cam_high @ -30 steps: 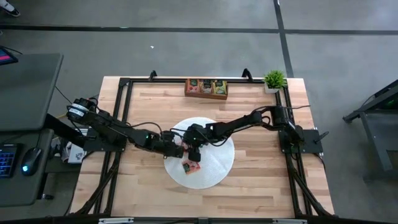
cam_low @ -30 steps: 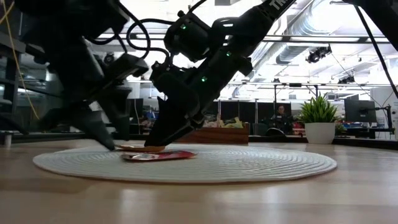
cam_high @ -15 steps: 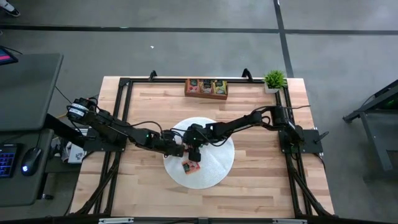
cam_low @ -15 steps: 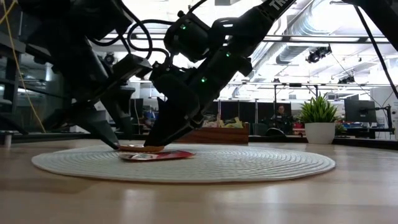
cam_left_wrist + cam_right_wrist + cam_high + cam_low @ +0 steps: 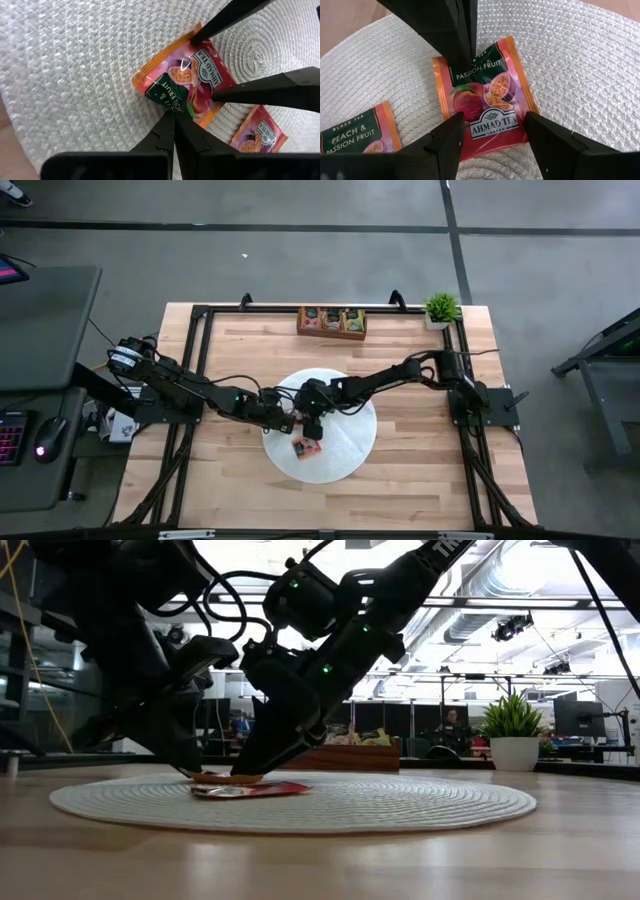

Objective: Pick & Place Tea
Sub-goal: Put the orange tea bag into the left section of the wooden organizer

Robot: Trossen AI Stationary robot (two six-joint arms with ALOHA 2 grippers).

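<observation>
An orange tea packet [image 5: 182, 82] lies flat on the round white woven mat [image 5: 345, 450], between my two grippers. My left gripper [image 5: 173, 116] is shut at the packet's dark-label edge. My right gripper [image 5: 494, 117] stands open at the opposite end, one finger at each side. In the high view both grippers [image 5: 292, 423] [image 5: 311, 428] meet over the mat's middle and hide this packet. A second tea packet [image 5: 306, 447], red-orange, lies on the mat just nearer the front edge. My left gripper has its shut fingertips on the packet's edge beside the dark label [image 5: 169, 106], slanting down from the table's left. The tips hide whether the edge lies between them. The packet stays flat on the mat. My right gripper slants down from the table's right, its open fingertips [image 5: 196, 36] touching the packet's far corner and its side edge [image 5: 212, 94]. The packet lies on the mat beneath them.
A brown wooden tray [image 5: 332, 322] with several packets stands at the table's far edge, and a small potted plant [image 5: 441, 308] at the far right corner. Bare wooden table top surrounds the mat. A black frame [image 5: 200, 360] borders the table.
My left gripper has shut at the orange packet's edge and rolled slightly, without leaving its place. My right gripper and both packets have kept still.
</observation>
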